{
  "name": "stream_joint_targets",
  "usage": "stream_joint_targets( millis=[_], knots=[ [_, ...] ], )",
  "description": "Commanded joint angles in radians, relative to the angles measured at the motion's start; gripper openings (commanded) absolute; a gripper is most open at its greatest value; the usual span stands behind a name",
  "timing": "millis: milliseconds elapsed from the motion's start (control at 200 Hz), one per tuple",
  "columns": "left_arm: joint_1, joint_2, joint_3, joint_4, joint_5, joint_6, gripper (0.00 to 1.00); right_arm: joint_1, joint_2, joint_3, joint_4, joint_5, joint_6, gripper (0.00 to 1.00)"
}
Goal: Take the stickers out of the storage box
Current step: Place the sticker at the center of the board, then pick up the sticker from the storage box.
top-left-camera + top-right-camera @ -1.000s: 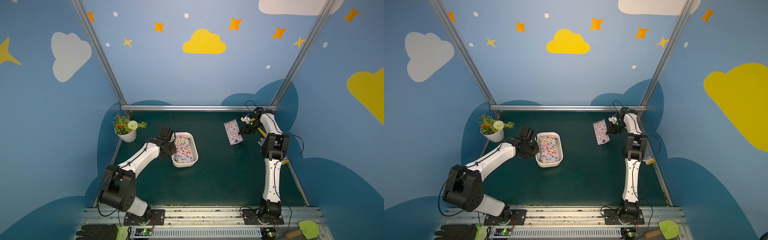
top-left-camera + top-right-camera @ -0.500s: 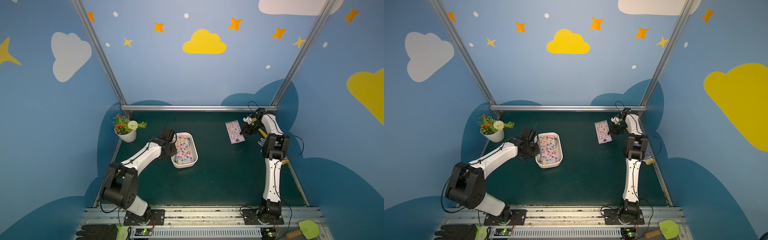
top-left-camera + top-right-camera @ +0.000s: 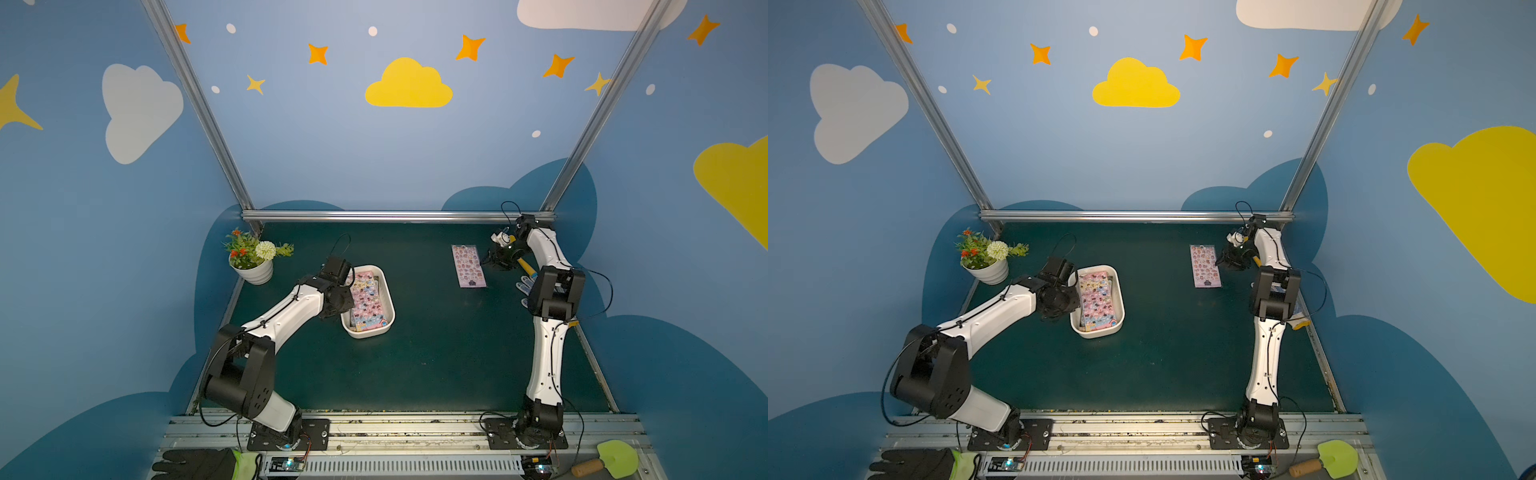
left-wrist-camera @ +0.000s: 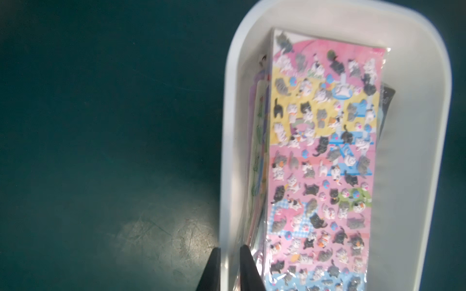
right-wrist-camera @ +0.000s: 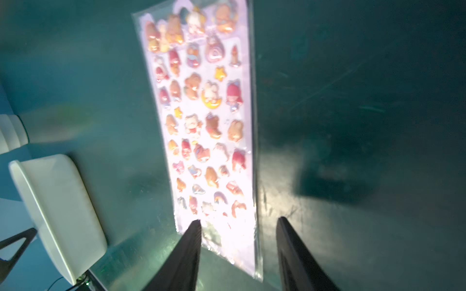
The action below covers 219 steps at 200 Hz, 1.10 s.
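Broadly, the task stood at an early stage. Nearest the base rail, the storage box [image 3: 387, 286] sat on the green mat [image 3: 436, 353] and held a stack of stickers [image 3: 368, 301]. The top one, a pink kitten sheet [image 4: 320, 163], lay lengthwise, and edges of further sheets showed beside it. Their number could not be counted.

The left gripper [image 4: 229, 248] straddled the box's long wall, one fingertip outside and one inside, with only a narrow gap between them. Whether they pinched the wall could not be told. No sheet was in its grasp.

Farther back, and well apart from the box, one purple sticker sheet [image 3: 468, 266] lay flat on the mat. The right gripper [image 5: 239, 252] hung over that sheet's end with its jaws apart and gripping nothing.

Some pale items [image 3: 524, 286] beside the right arm were too hidden to identify.

Finding: one sheet was confirmed out, and the bulk of the stack was left to remove.
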Motion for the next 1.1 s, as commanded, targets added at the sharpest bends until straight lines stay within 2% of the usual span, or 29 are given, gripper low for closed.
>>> stream_joint_targets(
  millis=[0, 185, 270, 360, 431, 566, 716, 921, 1091],
  knots=[
    [0.002, -0.062, 0.005, -0.010, -0.036, -0.029, 0.22, 0.035, -0.167, -0.066, 0.075, -0.016, 0.051, 0.53],
    [0.011, -0.105, -0.007, -0.002, -0.038, -0.046, 0.34, 0.136, -0.362, -0.156, 0.115, -0.014, 0.115, 0.58],
    [0.012, -0.137, -0.029, 0.018, -0.040, -0.056, 0.44, 0.204, -0.460, -0.198, 0.136, 0.015, 0.136, 0.61],
    [0.014, -0.160, -0.050, 0.040, -0.064, -0.080, 0.55, 0.295, -0.571, -0.257, 0.171, 0.101, 0.149, 0.62],
    [0.020, -0.167, -0.062, 0.049, -0.090, -0.093, 0.58, 0.380, -0.648, -0.306, 0.193, 0.182, 0.141, 0.65],
    [0.028, -0.151, -0.082, 0.071, -0.084, -0.094, 0.60, 0.512, -0.778, -0.421, 0.257, 0.261, 0.171, 0.68],
    [0.028, -0.114, -0.093, 0.091, -0.080, -0.078, 0.61, 0.638, -0.937, -0.648, 0.423, 0.286, 0.222, 0.74],
    [0.027, -0.061, -0.101, 0.139, -0.073, -0.073, 0.60, 0.706, -1.049, -0.858, 0.533, 0.280, 0.298, 0.76],
    [0.024, -0.024, -0.114, 0.174, -0.092, -0.093, 0.57, 0.768, -1.052, -0.928, 0.533, 0.290, 0.310, 0.76]
  ],
)
